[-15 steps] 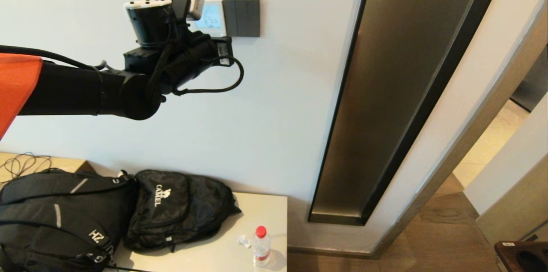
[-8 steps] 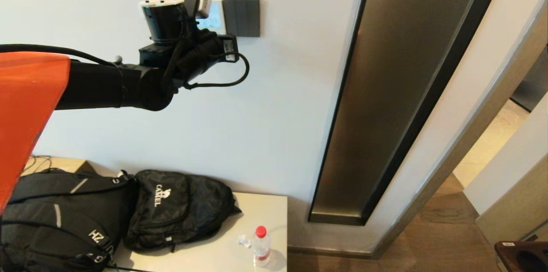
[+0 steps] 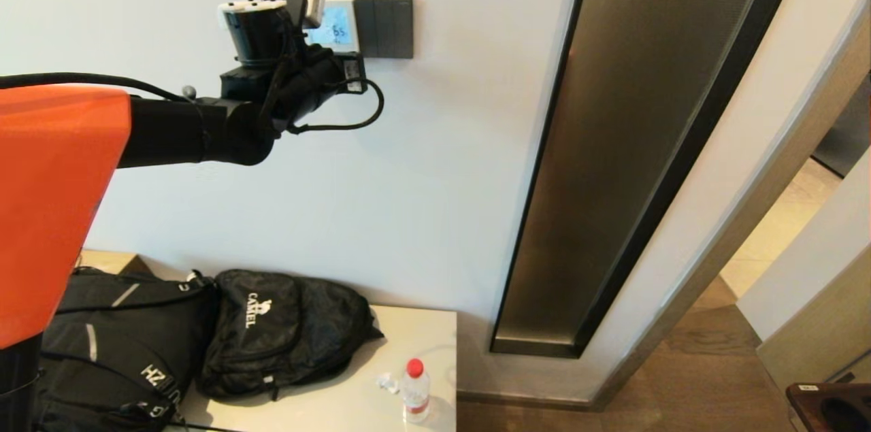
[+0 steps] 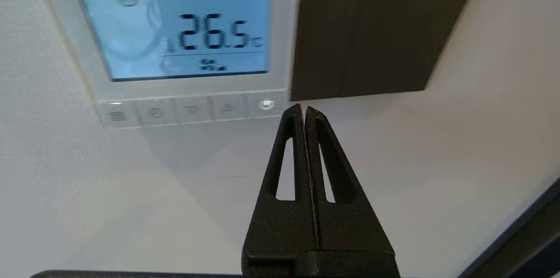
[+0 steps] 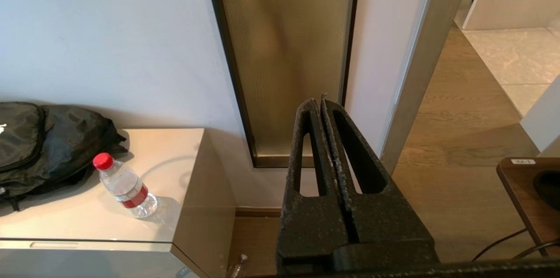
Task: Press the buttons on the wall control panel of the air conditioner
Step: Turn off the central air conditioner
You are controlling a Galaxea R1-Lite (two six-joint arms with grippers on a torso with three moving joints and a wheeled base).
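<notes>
The white wall control panel [image 3: 338,25] hangs on the wall with its blue screen [image 4: 175,28] lit and reading 26.5. The row of small white buttons [image 4: 192,110] runs along its lower edge. My left gripper [image 4: 304,109] is shut and empty. Its tips are close to the wall, just below and beside the end button [image 4: 266,104] with the bright spot, at the panel's corner by the switch plate. In the head view my left wrist [image 3: 299,78] covers the panel's lower edge. My right gripper [image 5: 318,103] is shut, empty and parked low, away from the panel.
A dark grey three-rocker switch plate [image 3: 384,27] adjoins the panel. A tall dark glass strip [image 3: 646,146] is to the right. Below, a cabinet top [image 3: 354,405] carries two black bags [image 3: 286,337] and a water bottle [image 3: 415,391].
My left arm moved right and in towards the panel, hiding most of the screen, then shifted slightly left. The screen shows again and looks brighter blue.
</notes>
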